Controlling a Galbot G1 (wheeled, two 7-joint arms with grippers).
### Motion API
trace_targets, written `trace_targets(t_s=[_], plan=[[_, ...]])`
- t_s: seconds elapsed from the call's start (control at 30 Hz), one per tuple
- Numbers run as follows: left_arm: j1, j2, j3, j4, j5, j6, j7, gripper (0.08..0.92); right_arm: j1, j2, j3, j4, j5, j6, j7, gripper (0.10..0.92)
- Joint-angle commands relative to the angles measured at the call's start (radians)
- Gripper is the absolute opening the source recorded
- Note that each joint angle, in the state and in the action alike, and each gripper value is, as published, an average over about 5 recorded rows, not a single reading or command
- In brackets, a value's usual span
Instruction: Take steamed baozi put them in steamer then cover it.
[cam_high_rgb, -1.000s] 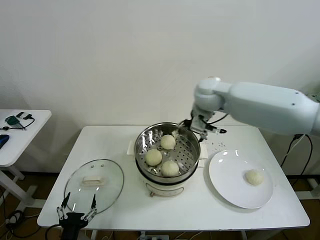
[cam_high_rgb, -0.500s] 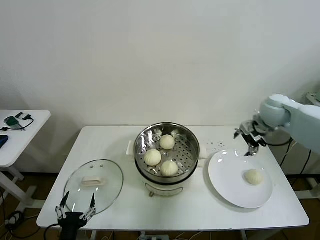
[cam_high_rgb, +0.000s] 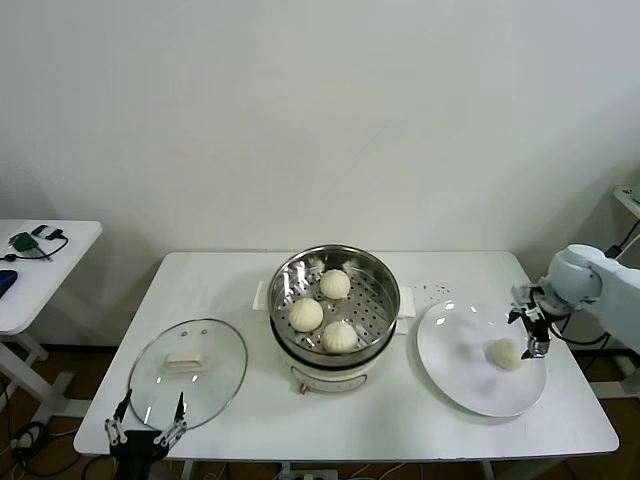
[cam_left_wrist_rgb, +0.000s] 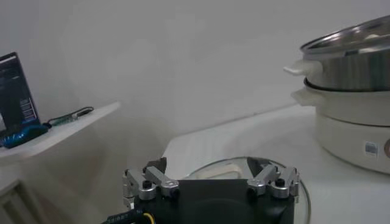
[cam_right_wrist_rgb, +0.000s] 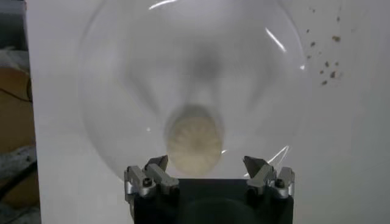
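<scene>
The steel steamer (cam_high_rgb: 384, 292) on its white pot base stands mid-table, uncovered, and holds three steamed baozi (cam_high_rgb: 307, 314). A fourth baozi (cam_high_rgb: 506, 353) lies on the white plate (cam_high_rgb: 455, 365) to the right. My right gripper (cam_high_rgb: 533, 332) hovers open just above that bun; in the right wrist view the baozi (cam_right_wrist_rgb: 194, 141) lies a little ahead of the right gripper (cam_right_wrist_rgb: 205, 163), untouched. The glass cover (cam_high_rgb: 215, 385) with its white handle lies flat at front left. My left gripper (cam_high_rgb: 145, 433) waits open at the table's front edge, with the cover (cam_left_wrist_rgb: 292, 182) just ahead of the left gripper (cam_left_wrist_rgb: 207, 165).
A small white side table (cam_high_rgb: 60, 270) with a few gadgets stands off to the left. Dark specks dot the tabletop (cam_high_rgb: 437, 291) between steamer and plate. The plate sits close to the table's right edge. A cable hangs past that edge.
My right arm swung from beside the steamer to the right and came down over the plate's baozi, still open and empty. The left gripper stayed almost still.
</scene>
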Motion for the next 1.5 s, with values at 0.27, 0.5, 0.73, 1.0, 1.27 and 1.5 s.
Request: trace_targets(t_s=[0.27, 0.5, 0.73, 1.0, 1.27, 1.5], plan=[[-0.004, -0.005, -0.006, 0.007, 0.004, 0.006, 0.0, 0.823, -0.126, 0.105, 0.102, -0.145, -0.016, -0.016, -0.005, 0.823], [-0.009, -0.005, -0.004, 0.008, 0.006, 0.008, 0.001, 0.823, -0.113, 0.106, 0.082, -0.151, -0.011, -0.013, -0.014, 0.823], [-0.007, -0.006, 0.001, 0.008, 0.012, 0.007, 0.0, 0.823, -0.106, 0.119, 0.08, -0.166, -0.015, -0.008, -0.016, 0.753], [-0.002, -0.006, 0.0, 0.001, 0.01, 0.005, 0.0, 0.823, -0.045, 0.096, 0.042, -0.141, 0.042, -0.012, -0.015, 0.659], [-0.003, -0.004, 0.019, -0.013, 0.014, 0.005, 0.001, 0.823, 0.282, 0.103, -0.155, -0.089, 0.227, -0.037, -0.014, 0.653], [-0.003, -0.002, 0.063, -0.029, 0.037, 0.005, 0.001, 0.823, 0.622, 0.229, -0.412, -0.024, 0.475, -0.099, 0.012, 0.653]])
